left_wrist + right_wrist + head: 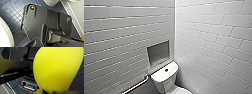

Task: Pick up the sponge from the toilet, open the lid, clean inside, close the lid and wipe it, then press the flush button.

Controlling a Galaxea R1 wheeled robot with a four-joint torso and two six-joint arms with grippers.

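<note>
White glossy wall tiles (214, 37) are surrounding the white ceramic toilet (164, 76) in the corner. Closed tight, the right gripper (43, 91) is pinching the bright yellow thick oblong sponge (56, 68), holding it above the dark blue mosaic floor (77, 83).

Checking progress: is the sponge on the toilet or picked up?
Picked up. The sponge hangs close at the right wrist, dark floor tiles behind it; the toilet tank top carries just its button.

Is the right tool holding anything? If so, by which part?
Right tool holds the sponge, apparently pinched at the narrowed end nearest the wrist camera; the rest sticks out free above the floor.
</note>
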